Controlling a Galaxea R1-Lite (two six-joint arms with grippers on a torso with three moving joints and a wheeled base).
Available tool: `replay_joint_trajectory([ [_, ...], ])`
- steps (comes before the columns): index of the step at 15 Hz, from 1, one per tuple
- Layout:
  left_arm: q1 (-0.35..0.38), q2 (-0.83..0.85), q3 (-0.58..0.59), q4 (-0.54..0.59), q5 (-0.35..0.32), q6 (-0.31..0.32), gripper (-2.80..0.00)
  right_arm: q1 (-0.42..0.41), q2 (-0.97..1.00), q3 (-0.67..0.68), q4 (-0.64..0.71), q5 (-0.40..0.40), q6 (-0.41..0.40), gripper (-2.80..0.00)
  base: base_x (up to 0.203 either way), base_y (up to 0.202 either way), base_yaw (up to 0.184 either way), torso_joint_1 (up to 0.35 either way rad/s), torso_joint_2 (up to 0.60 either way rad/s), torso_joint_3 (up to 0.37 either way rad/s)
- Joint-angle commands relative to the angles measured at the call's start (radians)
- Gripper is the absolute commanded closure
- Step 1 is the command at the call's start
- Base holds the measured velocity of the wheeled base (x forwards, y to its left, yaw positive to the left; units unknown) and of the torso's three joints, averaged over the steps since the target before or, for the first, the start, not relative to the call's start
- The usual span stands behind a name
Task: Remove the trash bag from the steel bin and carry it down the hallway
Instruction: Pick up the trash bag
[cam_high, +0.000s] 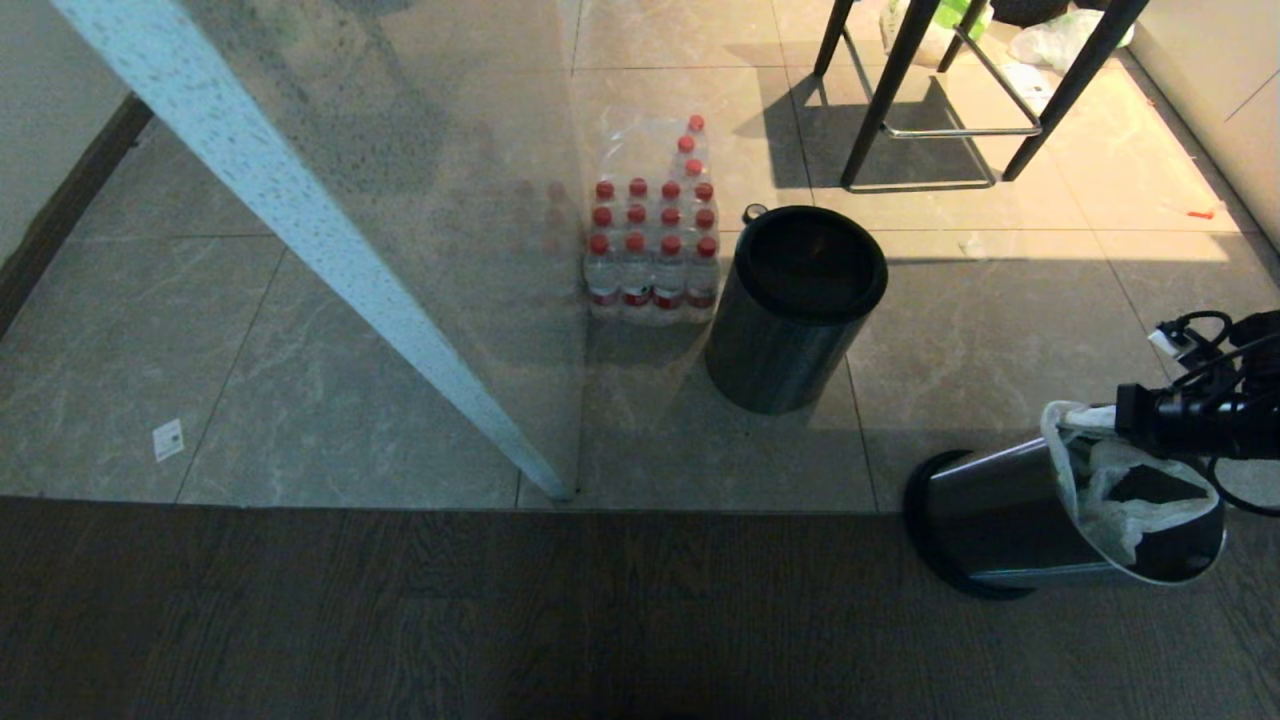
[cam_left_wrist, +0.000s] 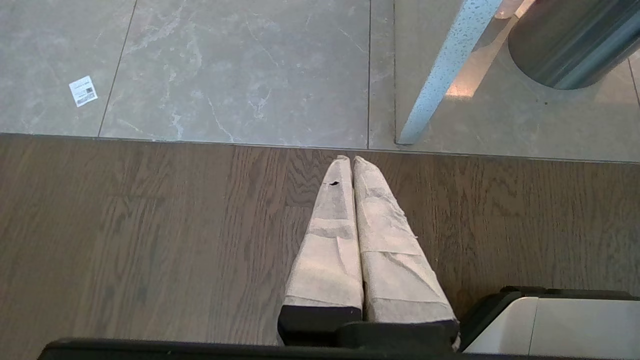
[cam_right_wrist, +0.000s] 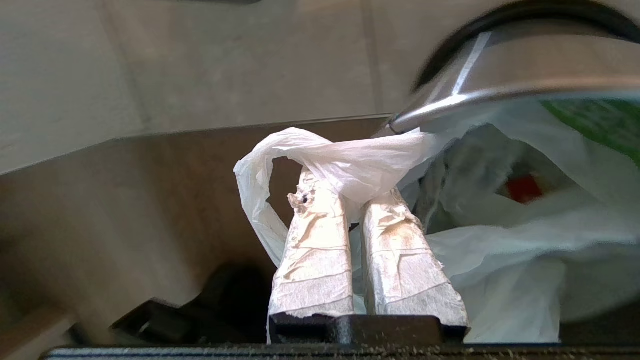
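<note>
The right arm reaches steeply down at the right edge, its right pincer (cam_right_wrist: 350, 192) clenched on a thin white loop handle of the trash bag (cam_high: 1120, 480). The crinkled bag lines the shiny steel bin (cam_high: 1000, 520), standing upright where the tile meets dark wood-grain floor (cam_high: 400, 620). The left pincer (cam_left_wrist: 348, 162) hangs closed, empty.

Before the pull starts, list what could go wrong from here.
1. The right tool pinches only one thin loop handle of the trash bag; it might tear or slip.
2. The steel bin stands upright, but it may topple or drag along.
3. The black bin and bottle pack stand nearby.
</note>
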Motion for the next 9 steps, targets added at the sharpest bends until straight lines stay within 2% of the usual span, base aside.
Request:
replay_joint_trajectory([
  [1,0.0,0.0,0.0,0.0,0.0,0.0,0.0,-0.013,-0.059,0.02,-0.001,0.008,-0.003,0.0,0.0,0.0,0.0,0.0,0.0,0.0],
  [4,0.0,0.0,0.0,0.0,0.0,0.0,0.0,-0.041,-0.147,0.101,0.012,0.005,-0.067,0.0,0.0,0.0,0.0,0.0,0.0,0.0],
  [7,0.0,0.0,0.0,0.0,0.0,0.0,0.0,-0.061,-0.204,0.195,0.024,0.004,-0.234,0.0,0.0,0.0,0.0,0.0,0.0,0.0],
  [9,0.0,0.0,0.0,0.0,0.0,0.0,0.0,-0.084,-0.233,0.232,0.042,0.007,-0.28,0.0,0.0,0.0,0.0,0.0,0.0,0.0],
])
